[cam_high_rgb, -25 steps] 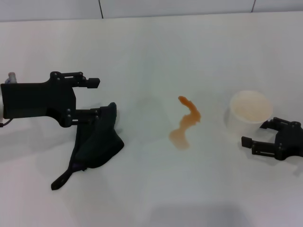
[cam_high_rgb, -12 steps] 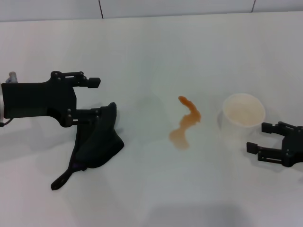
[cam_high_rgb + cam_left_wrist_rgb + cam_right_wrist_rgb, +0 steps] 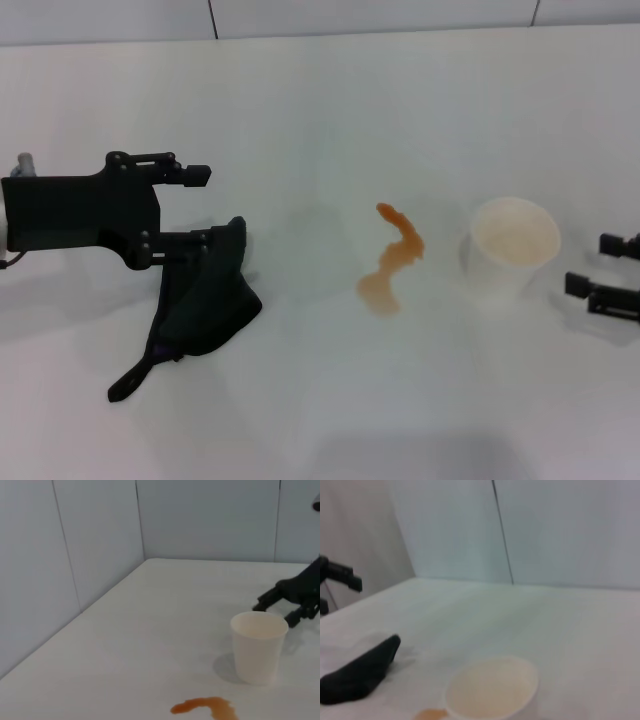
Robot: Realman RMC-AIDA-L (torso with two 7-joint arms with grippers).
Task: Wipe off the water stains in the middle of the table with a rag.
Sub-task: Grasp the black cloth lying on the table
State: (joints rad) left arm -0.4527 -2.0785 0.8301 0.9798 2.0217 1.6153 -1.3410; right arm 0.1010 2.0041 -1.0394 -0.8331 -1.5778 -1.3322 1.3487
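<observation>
You have one rag (image 3: pixel 203 300), one smear of water stains (image 3: pixel 392 260) and one cup (image 3: pixel 512 248) on the table (image 3: pixel 320 110). The cup stands upright just right of the water stains in the middle; whether it holds anything cannot be told. The dark rag lies left of the stains, well apart, a thin strip trailing toward you. Your left gripper (image 3: pixel 200 205) hovers with fingers spread wide, the lower one at the rag's top corner, gripping nothing. Your right gripper (image 3: pixel 610 265) sits at the right edge, open, clear of the cup.
</observation>
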